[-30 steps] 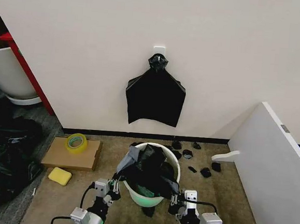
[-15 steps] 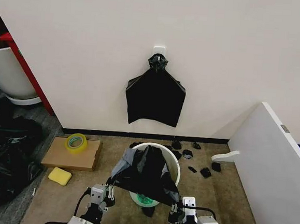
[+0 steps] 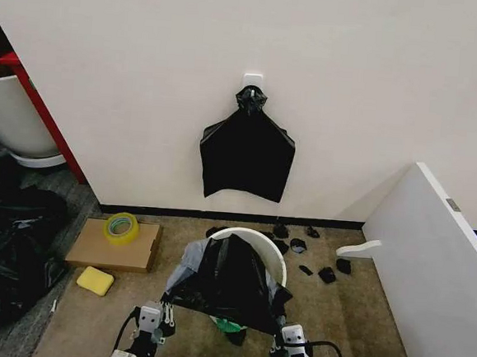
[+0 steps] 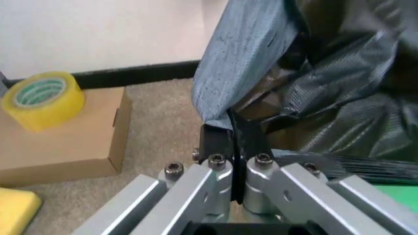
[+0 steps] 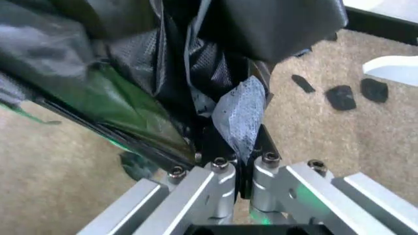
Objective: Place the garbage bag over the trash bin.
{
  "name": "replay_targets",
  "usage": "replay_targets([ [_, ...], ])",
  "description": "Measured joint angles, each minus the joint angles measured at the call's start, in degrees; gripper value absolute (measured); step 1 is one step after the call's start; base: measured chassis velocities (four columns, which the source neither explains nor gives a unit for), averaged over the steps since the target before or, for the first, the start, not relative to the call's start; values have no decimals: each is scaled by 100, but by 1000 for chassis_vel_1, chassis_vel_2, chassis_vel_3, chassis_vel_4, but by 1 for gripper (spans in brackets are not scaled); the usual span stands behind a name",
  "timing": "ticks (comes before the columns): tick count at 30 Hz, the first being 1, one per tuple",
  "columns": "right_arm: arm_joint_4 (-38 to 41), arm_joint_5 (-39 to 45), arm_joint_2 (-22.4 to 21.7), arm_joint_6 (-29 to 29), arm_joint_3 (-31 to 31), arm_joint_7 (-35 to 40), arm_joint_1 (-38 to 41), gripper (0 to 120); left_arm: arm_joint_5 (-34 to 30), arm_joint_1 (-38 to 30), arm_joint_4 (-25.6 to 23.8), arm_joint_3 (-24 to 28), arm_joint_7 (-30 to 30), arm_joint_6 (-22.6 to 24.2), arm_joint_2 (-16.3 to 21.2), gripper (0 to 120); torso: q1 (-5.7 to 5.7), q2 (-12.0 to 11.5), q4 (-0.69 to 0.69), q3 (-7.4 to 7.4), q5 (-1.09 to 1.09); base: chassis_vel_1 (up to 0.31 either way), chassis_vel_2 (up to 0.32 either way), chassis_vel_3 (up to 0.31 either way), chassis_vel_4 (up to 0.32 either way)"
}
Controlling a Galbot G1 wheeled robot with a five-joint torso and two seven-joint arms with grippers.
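Much of my trash bin sits out of sight behind the stretched bag.

The garbage bag (image 3: 226,281) covers the trash bin (image 3: 254,244) except its far rim and a sliver of green base. My left gripper (image 3: 150,316) and right gripper (image 3: 286,338) sit at the head view's bottom edge, arms cut off. Small dark scraps (image 3: 327,274) on the floor are too small to identify.

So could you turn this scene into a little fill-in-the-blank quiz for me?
1. Both grippers, the left gripper and the right gripper, are shut on the edge of the ____ .
2. The garbage bag drapes over the near side of the white ____ .
3. A roll of yellow ____ sits on the cardboard box.
4. Beside the box lies a yellow ____ .

Missing words: garbage bag; trash bin; tape; sponge
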Motion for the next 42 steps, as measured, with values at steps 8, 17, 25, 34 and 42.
replay_targets([
  [8, -623, -512, 161, 299, 56, -259, 180, 0, -40, -227, 253, 148, 15, -16, -176, 0, 0, 0, 0, 0, 1, 0, 0, 0, 0],
  [17, -1017, -782, 230, 777, 184, -676, 260, 0, -83, -279, 403, 149, 32, -5, -256, 0, 0, 0, 0, 0, 0, 0, 0, 0, 0],
  [25, -881, -707, 178, 989, 300, -908, 85, 7, -530, -264, 280, -102, 36, -7, -273, 0, 0, 0, 0, 0, 0, 0, 0, 0, 0],
  [34, -498, -467, -33, 1332, 460, -989, -352, 39, -610, 62, -335, -322, -131, 319, -72, 26, 0, 0, 0, 0, 1, 0, 0, 0, 0],
  [42, -235, -859, -265, 1450, 694, -993, -795, 68, -643, 495, -963, -590, -8, 344, 414, 54, 0, 0, 0, 0, 1, 0, 0, 0, 0],
])
